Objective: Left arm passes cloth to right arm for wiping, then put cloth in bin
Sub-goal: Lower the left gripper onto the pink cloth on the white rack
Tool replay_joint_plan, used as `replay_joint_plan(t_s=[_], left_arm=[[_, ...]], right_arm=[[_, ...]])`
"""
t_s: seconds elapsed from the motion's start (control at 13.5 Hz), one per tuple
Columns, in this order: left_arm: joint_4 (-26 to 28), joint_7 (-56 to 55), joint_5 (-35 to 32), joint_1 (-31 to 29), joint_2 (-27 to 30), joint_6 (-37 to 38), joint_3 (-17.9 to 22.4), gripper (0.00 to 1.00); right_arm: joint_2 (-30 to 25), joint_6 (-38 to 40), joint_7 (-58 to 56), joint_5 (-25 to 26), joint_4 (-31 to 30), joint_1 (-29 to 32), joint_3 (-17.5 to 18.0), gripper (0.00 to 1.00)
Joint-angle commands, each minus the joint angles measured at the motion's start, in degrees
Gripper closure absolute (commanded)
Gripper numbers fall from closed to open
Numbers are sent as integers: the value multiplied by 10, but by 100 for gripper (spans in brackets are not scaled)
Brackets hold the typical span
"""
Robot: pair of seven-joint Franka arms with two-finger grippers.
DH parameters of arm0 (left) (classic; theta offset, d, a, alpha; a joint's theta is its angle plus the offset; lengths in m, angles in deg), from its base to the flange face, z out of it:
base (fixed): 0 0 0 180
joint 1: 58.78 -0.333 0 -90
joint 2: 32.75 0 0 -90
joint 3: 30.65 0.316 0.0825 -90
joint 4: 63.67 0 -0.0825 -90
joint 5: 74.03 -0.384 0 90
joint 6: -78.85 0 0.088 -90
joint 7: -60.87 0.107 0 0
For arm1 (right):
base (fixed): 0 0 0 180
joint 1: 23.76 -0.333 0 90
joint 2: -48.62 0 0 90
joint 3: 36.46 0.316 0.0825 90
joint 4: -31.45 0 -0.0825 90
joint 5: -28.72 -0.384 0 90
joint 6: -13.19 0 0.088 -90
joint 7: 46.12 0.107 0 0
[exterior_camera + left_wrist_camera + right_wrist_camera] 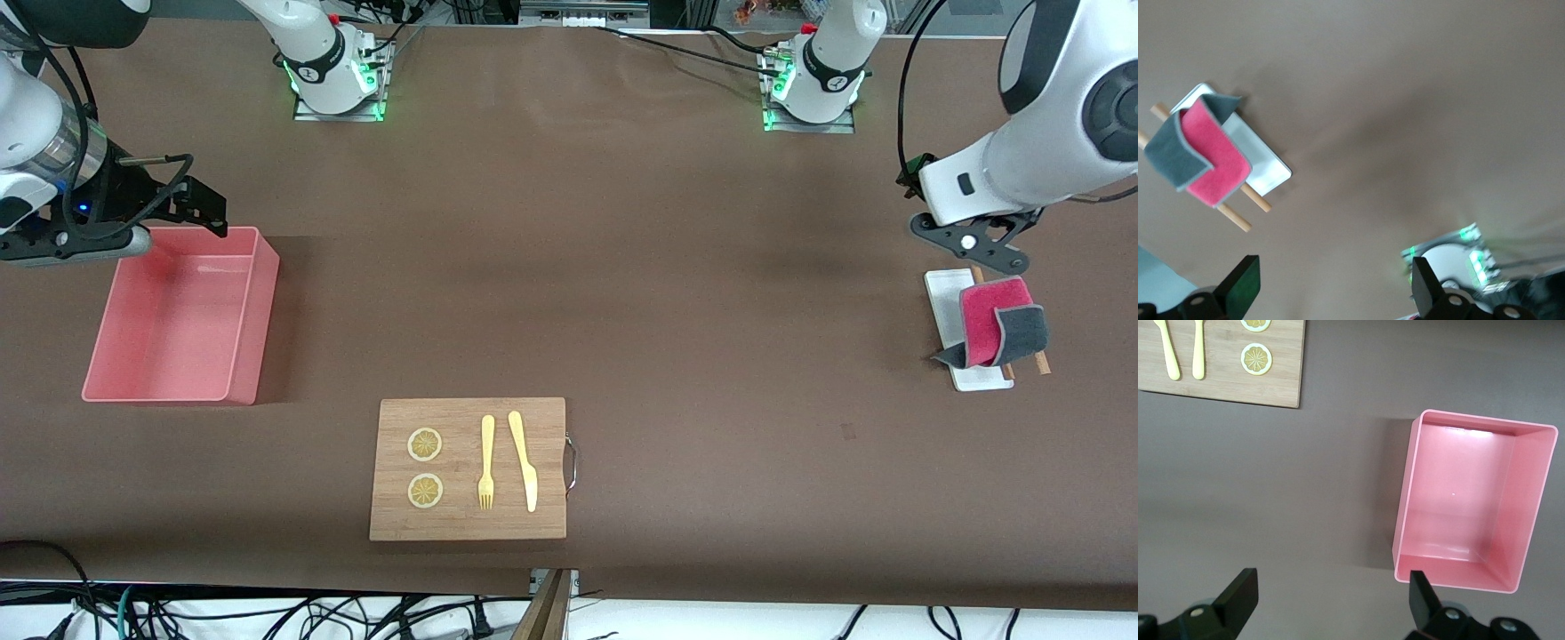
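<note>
The cloth [982, 320], crimson-pink with a dark grey face folded over, hangs on two wooden sticks [1040, 363] across a small white tray [942, 293] at the left arm's end of the table. It also shows in the left wrist view [1211, 153]. My left gripper [969, 240] [1335, 287] is open and empty, up over the table beside the tray. The pink bin [258, 311] [1403, 520] is empty at the right arm's end. My right gripper [200, 209] [1330, 597] is open and empty, over the table at the bin's edge.
A wooden board [471, 418] [1225, 383] lies near the front camera with two lemon slices [425, 444], a yellow fork [486, 462] and a yellow knife [524, 458] on it. The arms' bases [333, 80] stand along the table's edge farthest from the camera.
</note>
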State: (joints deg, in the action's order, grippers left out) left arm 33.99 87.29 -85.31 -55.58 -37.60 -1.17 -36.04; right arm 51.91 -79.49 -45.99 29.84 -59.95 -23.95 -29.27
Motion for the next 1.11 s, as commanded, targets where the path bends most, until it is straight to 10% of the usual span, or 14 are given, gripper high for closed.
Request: replay_joint_plan(t_s=[0.0, 0.37, 1.04], left_arm=[[65, 131, -45, -5, 3, -52, -1, 0], [205, 382, -99, -55, 19, -251, -1, 0], [343, 498, -120, -197, -11, -519, -1, 0]], right_arm=[[3, 8, -6, 10, 11, 1, 1, 0], [3, 9, -5, 8, 11, 1, 1, 0], [3, 6, -6, 5, 12, -6, 4, 0]])
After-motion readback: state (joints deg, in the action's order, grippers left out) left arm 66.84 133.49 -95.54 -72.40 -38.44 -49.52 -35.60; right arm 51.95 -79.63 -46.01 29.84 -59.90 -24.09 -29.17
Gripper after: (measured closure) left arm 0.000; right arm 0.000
